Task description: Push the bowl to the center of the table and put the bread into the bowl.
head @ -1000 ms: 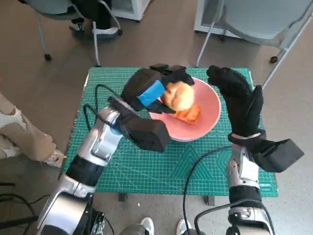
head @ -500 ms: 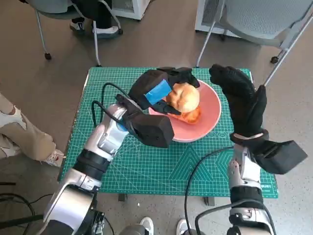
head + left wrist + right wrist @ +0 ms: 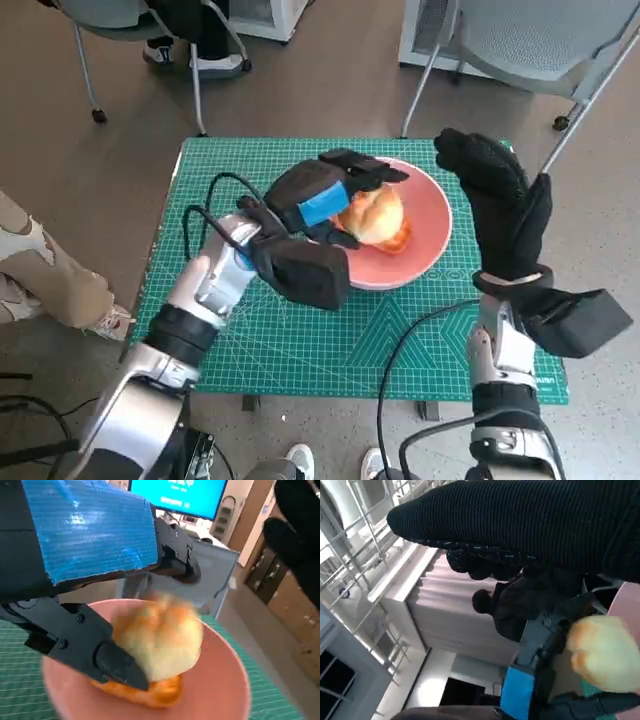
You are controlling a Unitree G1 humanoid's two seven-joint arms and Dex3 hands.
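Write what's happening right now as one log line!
left hand: releases bread over bowl | right hand: open, beside bowl

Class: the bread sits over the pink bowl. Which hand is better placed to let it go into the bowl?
Left hand: its fingers flank the bread over the bowl. Right hand stands outside the rim.

left hand [image 3: 318, 195] covers near side of bread [image 3: 375, 213]; bread blurred in left wrist view, bowl [image 3: 220, 680] cropped.
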